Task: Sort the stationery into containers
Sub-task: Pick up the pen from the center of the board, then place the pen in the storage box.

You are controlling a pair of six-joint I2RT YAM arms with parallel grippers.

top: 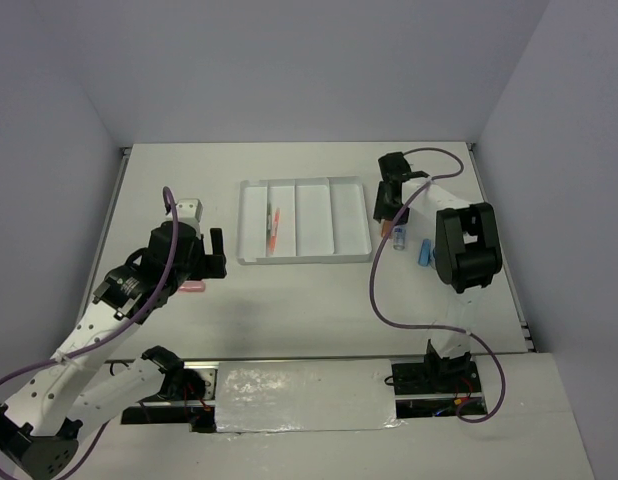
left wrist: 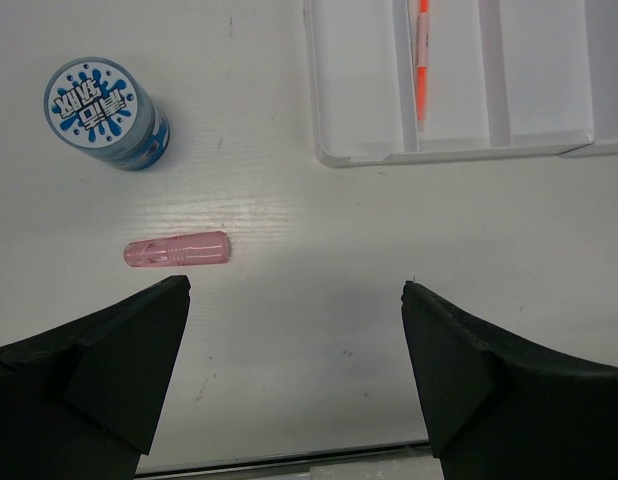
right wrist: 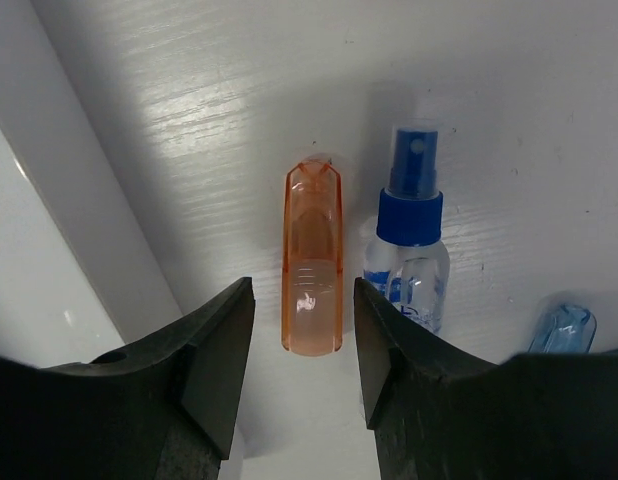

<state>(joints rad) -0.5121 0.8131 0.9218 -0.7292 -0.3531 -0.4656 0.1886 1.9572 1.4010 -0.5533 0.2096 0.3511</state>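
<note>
The white tray [top: 304, 222] lies at table centre, with an orange pen [top: 275, 230] in its second compartment from the left. The pen also shows in the left wrist view [left wrist: 421, 70]. My left gripper [top: 217, 252] is open and empty [left wrist: 296, 290], near the tray's front left corner [left wrist: 334, 155]. A pink capsule [left wrist: 177, 249] lies just ahead-left of it, and a blue-white roll [left wrist: 104, 112] stands further left. My right gripper [top: 389, 215] is open [right wrist: 304, 290], its jaws on either side of the near end of an orange capsule [right wrist: 312, 260], not touching it.
A clear blue-capped bottle [right wrist: 409, 250] lies right beside the orange capsule, and a blue capsule [right wrist: 561, 328] lies further right. They show in the top view too, the bottle [top: 400, 241] and the blue capsule [top: 425, 252]. The tray's right wall [right wrist: 49, 230] is just left of my right gripper.
</note>
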